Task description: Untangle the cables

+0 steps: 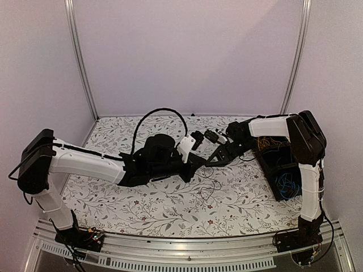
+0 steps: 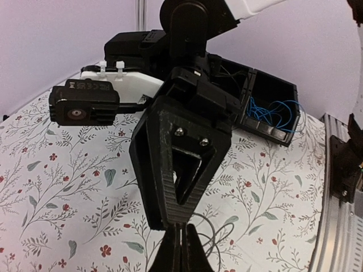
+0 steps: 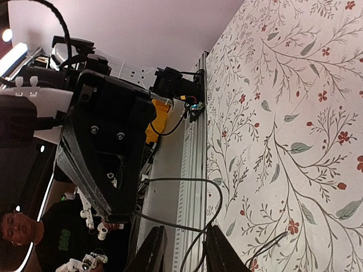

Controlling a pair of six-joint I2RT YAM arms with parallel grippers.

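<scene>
My left arm [image 1: 85, 164] reached from its base across the table [image 1: 142, 209] toward the black box [image 1: 264, 165], low and almost flat. My right arm [image 1: 310, 175] rose straight up beside the box, bent at the elbow and came down on the side of the box facing my left arm. The two grippers met tip to tip there, near the box.

I counted two arms, one box and one dark cable [image 1: 211, 182] out on the table. In the box lay blue wires [image 1: 286, 182] and yellow wires [image 1: 266, 143], too tangled for me to count.

The fingers of my left gripper [image 2: 181, 238] were pressed together. The dark cable came out right at their tip, so it seemed pinched there, though the grip itself was hard to see. The fingers of my right gripper [image 3: 186, 241] stood apart, and the same cable passed through the gap between them without being squeezed. From both tips it fell in loose loops on the table, beside the box and toward the arm bases.
</scene>
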